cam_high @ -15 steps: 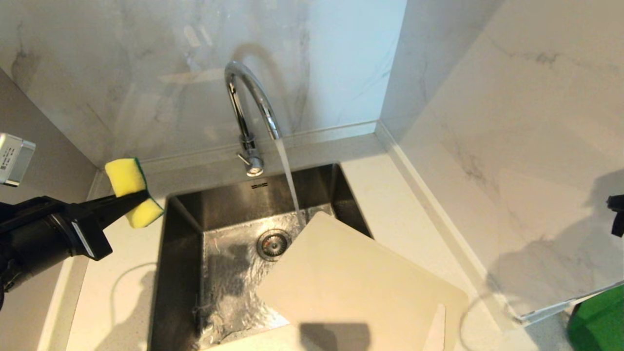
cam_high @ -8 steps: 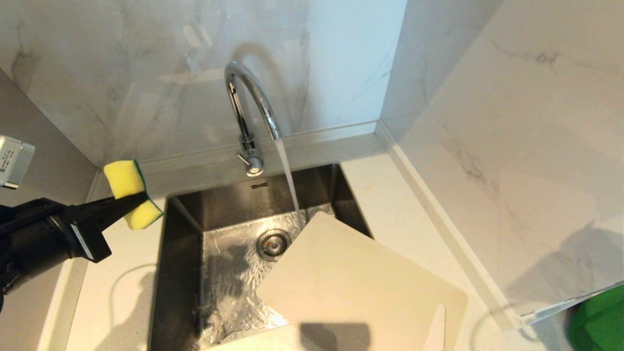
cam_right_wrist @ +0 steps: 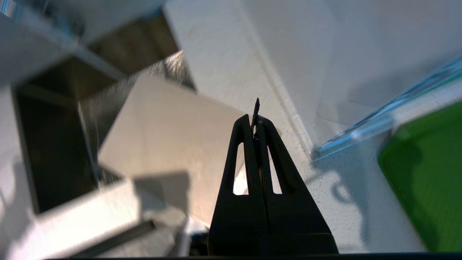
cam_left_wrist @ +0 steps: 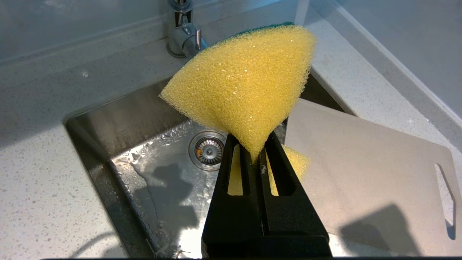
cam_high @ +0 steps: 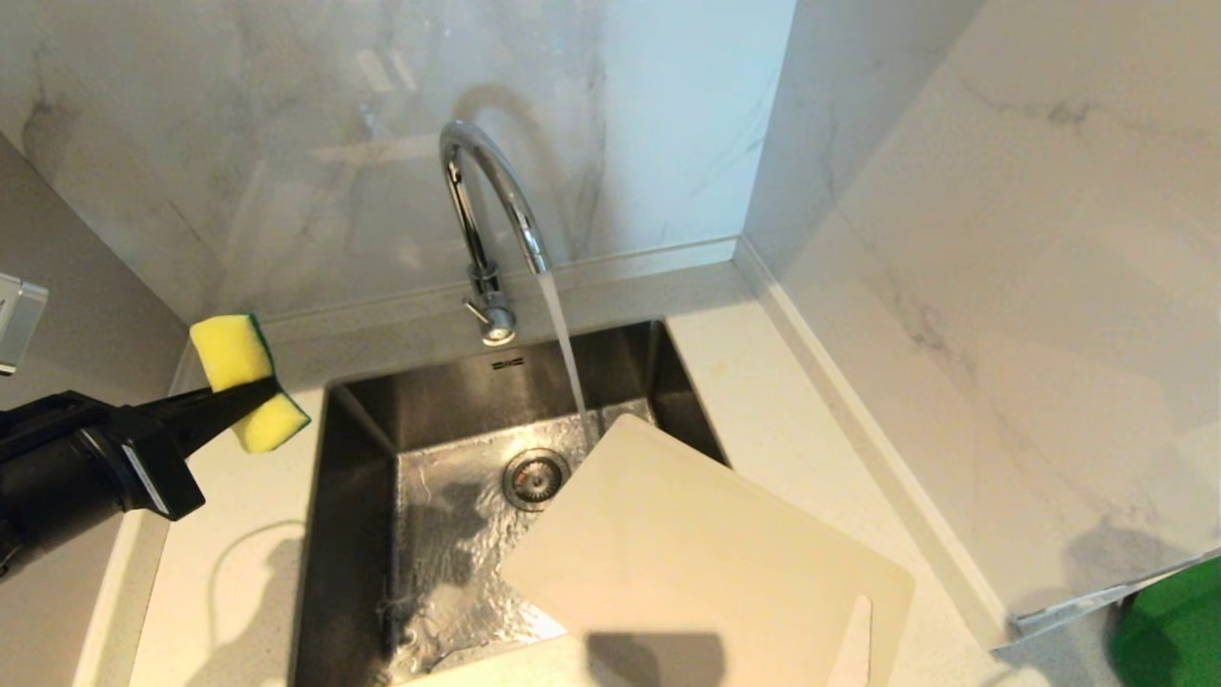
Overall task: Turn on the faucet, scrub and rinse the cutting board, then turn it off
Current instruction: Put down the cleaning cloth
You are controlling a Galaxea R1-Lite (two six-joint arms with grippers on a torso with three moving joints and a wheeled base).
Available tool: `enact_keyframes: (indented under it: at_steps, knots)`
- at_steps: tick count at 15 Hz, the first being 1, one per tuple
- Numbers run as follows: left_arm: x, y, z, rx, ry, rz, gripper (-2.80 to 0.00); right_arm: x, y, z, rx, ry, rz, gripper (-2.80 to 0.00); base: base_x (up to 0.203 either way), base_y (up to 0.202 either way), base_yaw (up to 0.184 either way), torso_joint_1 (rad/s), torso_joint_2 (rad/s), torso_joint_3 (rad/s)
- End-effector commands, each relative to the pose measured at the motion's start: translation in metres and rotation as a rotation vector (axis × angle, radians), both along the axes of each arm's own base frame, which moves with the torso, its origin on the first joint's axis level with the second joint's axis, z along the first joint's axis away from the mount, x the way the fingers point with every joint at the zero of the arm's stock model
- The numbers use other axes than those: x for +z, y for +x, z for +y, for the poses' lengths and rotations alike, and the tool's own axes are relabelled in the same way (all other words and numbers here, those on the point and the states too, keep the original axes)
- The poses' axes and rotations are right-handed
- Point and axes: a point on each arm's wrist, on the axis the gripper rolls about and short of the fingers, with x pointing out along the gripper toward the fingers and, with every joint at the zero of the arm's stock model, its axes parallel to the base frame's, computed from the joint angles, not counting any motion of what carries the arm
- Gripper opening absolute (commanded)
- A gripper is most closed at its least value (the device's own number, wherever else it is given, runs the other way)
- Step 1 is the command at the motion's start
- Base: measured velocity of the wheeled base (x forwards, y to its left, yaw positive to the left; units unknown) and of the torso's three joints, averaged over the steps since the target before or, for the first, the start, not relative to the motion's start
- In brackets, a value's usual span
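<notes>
Water runs from the chrome faucet (cam_high: 486,210) into the sink. The cream cutting board (cam_high: 706,563) lies tilted over the sink's front right corner, its far corner close to the stream. Over the counter left of the sink, my left gripper (cam_high: 269,388) is shut on a yellow-green sponge (cam_high: 229,351). The left wrist view shows the sponge (cam_left_wrist: 245,83) pinched in the gripper (cam_left_wrist: 252,146), with the faucet's base (cam_left_wrist: 182,36) and the board (cam_left_wrist: 368,173) beyond. My right gripper (cam_right_wrist: 254,121) is out of the head view. It is shut, holding nothing, above the counter beside the board (cam_right_wrist: 169,133).
The steel sink (cam_high: 358,534) is wet, with a round drain (cam_high: 534,477). Marble walls stand behind and to the right. A green object (cam_high: 1173,630) sits at the far right past the wall's end.
The right gripper's tip, at the head view's right edge one second ago, has left that view. The left gripper and sponge shifted slightly left. Water keeps running.
</notes>
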Motion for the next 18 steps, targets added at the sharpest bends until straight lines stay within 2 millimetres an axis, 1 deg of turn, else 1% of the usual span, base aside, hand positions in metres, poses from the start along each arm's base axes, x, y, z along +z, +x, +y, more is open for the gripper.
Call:
enact_keyframes:
  at_steps: [1,2,4,5,7,9,11,14,15,16,17,18]
  knots:
    - [0.002,0.000,0.000,0.001,-0.003,-0.009,-2.80,-0.024,-0.020,0.004,0.176,-0.149,-0.053,-2.80,0.000,0.000,0.000,0.000,0.00,0.000]
    - [0.001,-0.001,0.000,0.000,-0.002,-0.007,-2.80,-0.034,-0.020,0.004,0.210,-0.187,-0.055,-2.80,0.000,0.000,0.000,0.000,0.00,0.000]
    - [-0.002,-0.003,0.001,0.002,0.002,0.001,-2.80,-0.047,-0.022,0.004,0.224,-0.197,-0.065,-2.80,0.000,0.000,0.000,0.000,0.00,0.000]
    - [-0.002,-0.005,0.002,0.001,0.004,-0.003,-2.80,-0.056,-0.029,0.005,0.224,-0.198,-0.088,-2.80,0.000,0.000,0.000,0.000,0.00,0.000]
    - [-0.009,-0.008,0.003,-0.002,0.044,0.001,-2.80,-0.079,-0.043,0.005,0.247,-0.194,-0.132,-2.80,0.000,0.000,0.000,0.000,0.00,0.000]
    - [-0.009,-0.009,0.004,-0.001,0.055,-0.006,-2.80,-0.105,-0.052,0.006,0.260,-0.182,-0.162,-2.80,0.000,0.000,0.000,0.000,0.00,0.000]
    - [-0.009,-0.010,0.006,0.009,0.054,-0.008,-2.80,-0.137,-0.053,0.006,0.254,-0.183,-0.173,-2.80,0.000,0.000,0.000,0.000,0.00,0.000]
    - [-0.010,-0.013,0.009,0.016,0.052,-0.011,-2.80,-0.190,-0.051,0.003,0.137,-0.208,-0.204,-2.80,0.000,0.000,0.000,0.000,0.00,0.000]
    - [-0.007,-0.014,0.009,0.016,0.049,-0.020,-2.80,-0.197,-0.053,0.003,0.102,-0.216,-0.235,-2.80,0.000,0.000,0.000,0.000,0.00,0.000]
    - [-0.006,-0.015,0.010,0.016,0.046,-0.026,-2.80,-0.200,-0.053,0.002,0.083,-0.219,-0.246,-2.80,0.000,0.000,0.000,0.000,0.00,0.000]
    - [-0.008,-0.016,0.010,0.016,0.045,-0.022,-2.80,-0.204,-0.052,0.002,0.083,-0.219,-0.232,-2.80,0.000,0.000,0.000,0.000,0.00,0.000]
    - [-0.008,-0.016,0.011,0.022,0.043,-0.019,-2.80,-0.213,-0.052,0.002,0.085,-0.220,-0.223,-2.80,0.000,0.000,0.000,0.000,0.00,0.000]
